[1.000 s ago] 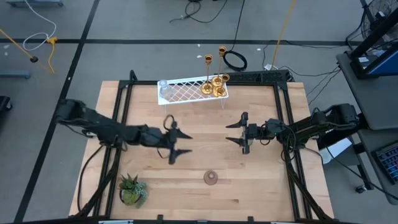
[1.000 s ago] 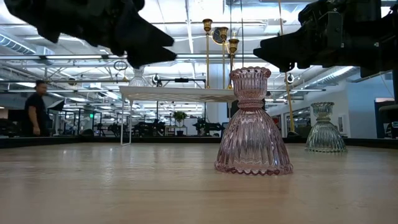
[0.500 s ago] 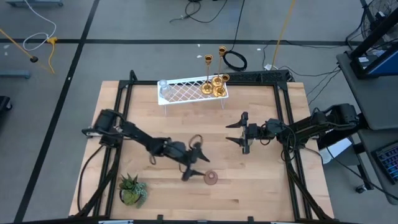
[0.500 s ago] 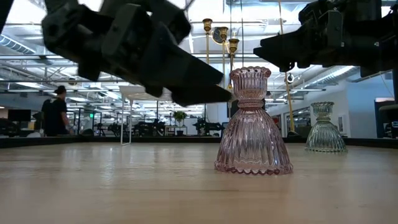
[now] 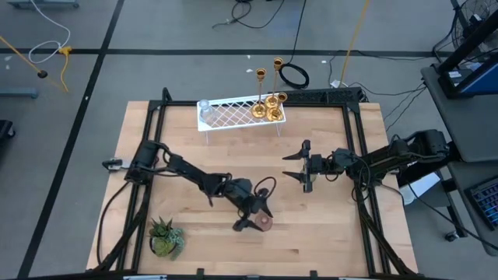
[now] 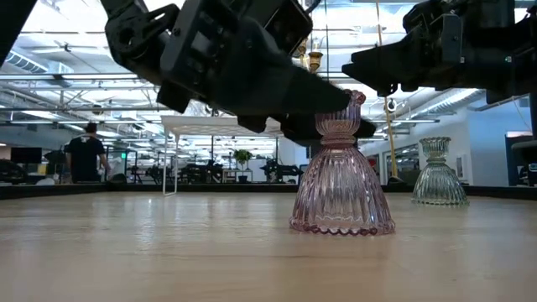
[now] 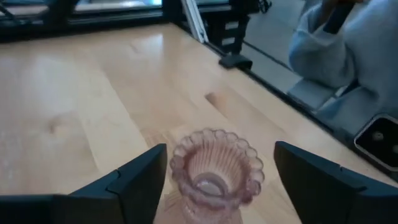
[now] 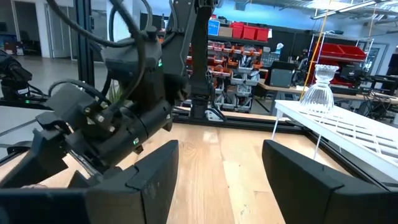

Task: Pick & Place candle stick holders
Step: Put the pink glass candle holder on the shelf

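From above, we see the left gripper (image 5: 250,215) low over the tabletop (image 5: 327,241) near its front edge, its fingers spread to either side of the pink glass holder (image 5: 265,224), which stands upright near the middle of that edge. The right gripper (image 5: 305,166) hovers toward the right side with its fingers apart and empty. The white wire rack (image 5: 237,114) at the back edge carries a clear glass holder (image 5: 204,110) at one end and gold holders (image 5: 271,103) at the other; a potted plant (image 5: 166,236) sits at the front left corner. At table height, we see the pink holder's neck between the left fingers, and another clear holder (image 6: 438,174) stands farther back. The left wrist view shows the pink holder's rim between wide-open fingers; we cannot tell whether they touch it.
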Controlling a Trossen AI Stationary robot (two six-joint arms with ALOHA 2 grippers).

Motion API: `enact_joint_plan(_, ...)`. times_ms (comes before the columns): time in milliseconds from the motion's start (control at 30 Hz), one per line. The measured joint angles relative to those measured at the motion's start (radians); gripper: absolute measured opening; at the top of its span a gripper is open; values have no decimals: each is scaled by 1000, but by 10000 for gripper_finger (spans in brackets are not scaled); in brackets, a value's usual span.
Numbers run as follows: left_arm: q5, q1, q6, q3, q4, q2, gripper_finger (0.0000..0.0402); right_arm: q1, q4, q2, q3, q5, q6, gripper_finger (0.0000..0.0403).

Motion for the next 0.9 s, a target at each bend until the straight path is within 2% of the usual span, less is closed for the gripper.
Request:
enact_joint_plan(167, -6, -1, -10, -1, -62, 1, 236, 0, 0, 0, 0, 0, 0, 224)
enact_joint_plan(433, -41, 4, 8, -1, -2, 0, 141, 0, 1, 0, 0, 0, 0, 224)
enact_joint_plan(667, -88, 31, -63, -2, 21, -11, 141, 0, 0, 0, 0, 0, 0, 224)
enact_joint_plan(833, -237, 34, -42, -2, -5, -79, 153, 0, 0, 0, 0, 0, 0, 224)
enact_joint_plan(900, -307, 34, -7, -2, -68, -128, 150, 0, 0, 0, 0, 0, 0, 224)
